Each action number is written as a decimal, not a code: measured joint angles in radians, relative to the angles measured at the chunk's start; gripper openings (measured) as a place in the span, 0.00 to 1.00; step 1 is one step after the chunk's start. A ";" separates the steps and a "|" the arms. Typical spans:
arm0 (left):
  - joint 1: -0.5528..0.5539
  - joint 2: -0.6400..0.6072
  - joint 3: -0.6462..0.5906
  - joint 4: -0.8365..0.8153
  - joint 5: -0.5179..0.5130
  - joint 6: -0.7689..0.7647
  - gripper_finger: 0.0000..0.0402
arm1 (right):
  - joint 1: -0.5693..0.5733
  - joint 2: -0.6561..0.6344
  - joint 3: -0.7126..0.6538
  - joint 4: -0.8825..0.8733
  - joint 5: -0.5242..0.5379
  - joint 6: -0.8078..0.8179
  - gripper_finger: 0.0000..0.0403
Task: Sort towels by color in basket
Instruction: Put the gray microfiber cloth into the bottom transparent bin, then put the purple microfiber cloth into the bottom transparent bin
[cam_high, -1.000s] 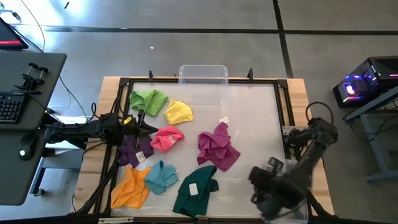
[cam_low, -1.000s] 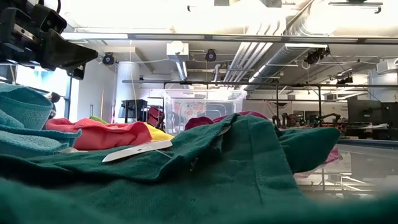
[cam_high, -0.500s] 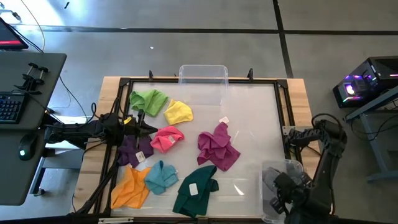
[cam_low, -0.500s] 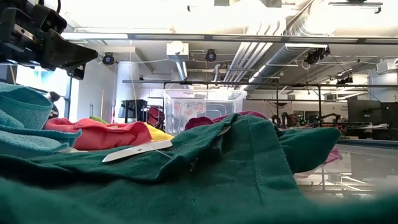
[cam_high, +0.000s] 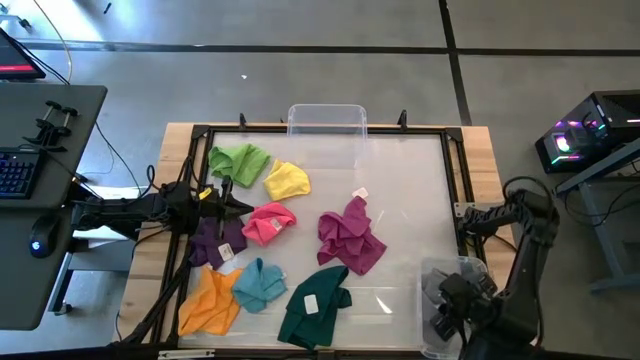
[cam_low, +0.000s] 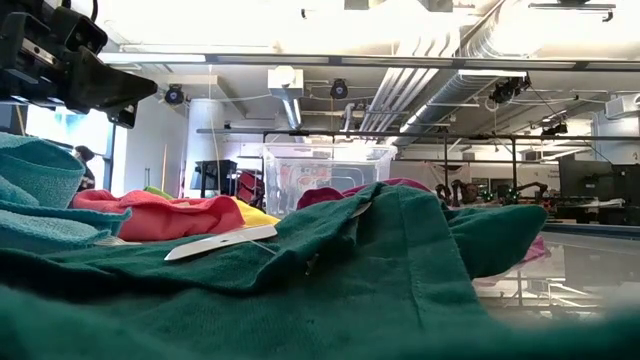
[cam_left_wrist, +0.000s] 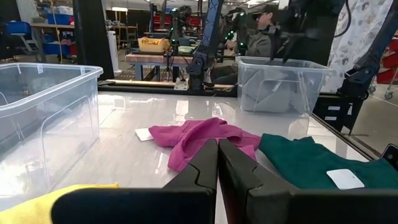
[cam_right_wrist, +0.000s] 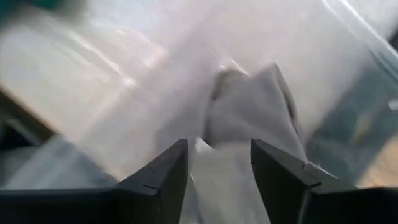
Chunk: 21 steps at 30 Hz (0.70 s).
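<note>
The bench (cam_high: 410, 190) carries eight towels across its left and centre. At lower right, the right hand (cam_right_wrist: 217, 180), fingers apart, hangs over the grey towel (cam_right_wrist: 249, 106) in a clear bin (cam_high: 450, 272). At mid-left, the left hand (cam_left_wrist: 217, 163) is pressed together.

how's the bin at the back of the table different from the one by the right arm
The back bin looks empty, while the right bin holds the grey towel. The back bin sits at the table's far edge, mid-width; the right bin sits at the near right corner, under the right hand, which is open above that towel. Both are clear plastic tubs.
</note>
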 joint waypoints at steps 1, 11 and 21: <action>0.000 0.000 0.000 0.000 0.000 0.000 0.00 | -0.006 -0.003 0.015 0.001 0.028 -0.026 0.44; 0.000 0.000 0.000 0.000 0.000 0.000 0.00 | -0.227 -0.019 0.075 0.013 0.356 -0.551 0.46; 0.000 0.000 0.000 0.000 0.000 0.000 0.00 | -0.681 -0.014 0.073 0.416 0.270 -1.485 0.39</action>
